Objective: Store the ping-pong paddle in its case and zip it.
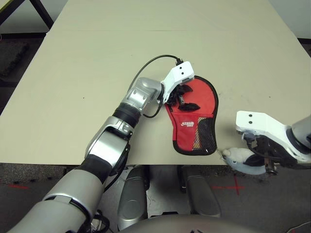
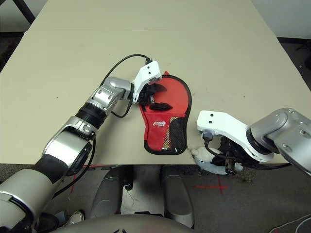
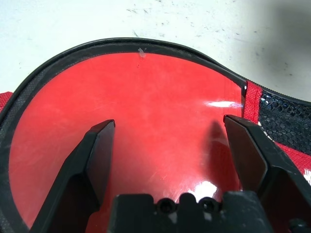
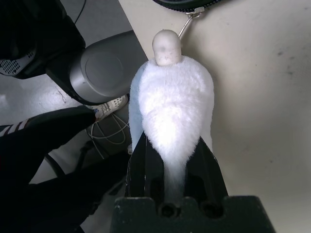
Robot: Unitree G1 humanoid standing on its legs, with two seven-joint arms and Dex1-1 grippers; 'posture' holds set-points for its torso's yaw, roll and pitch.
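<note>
A red paddle-shaped case (image 1: 195, 119) lies flat on the beige table (image 1: 87, 63), near the table's front edge and somewhat right of its middle. Its rounded end points toward the far edge and its narrow end, with a black mesh pocket (image 1: 206, 136) and a white logo (image 1: 187, 124), reaches almost to the front edge. Black zipper edging runs round its outline.

The left gripper (image 3: 167, 145) rests over the rounded end of the case, reaching in from the left side. Its two black fingers (image 3: 95, 155) stand wide apart, holding nothing. In the left wrist view the glossy red rubber face of the ping-pong paddle (image 3: 146, 121) lies between and beyond those fingers, sitting inside the case with the black edging curving round it; the handle cannot be seen.

The right gripper (image 4: 170, 165) hangs at the table's front edge, just right of the case's narrow end, pointing steeply down. Its fingers are clamped on a fluffy white plush charm (image 4: 172, 107) with a small rounded grey-white knob at its tip. A thin metal link (image 4: 187, 24) runs from that knob to the zipper edging at the case's narrow end. Part of the charm overhangs the front edge of the table, with the floor below it.
</note>
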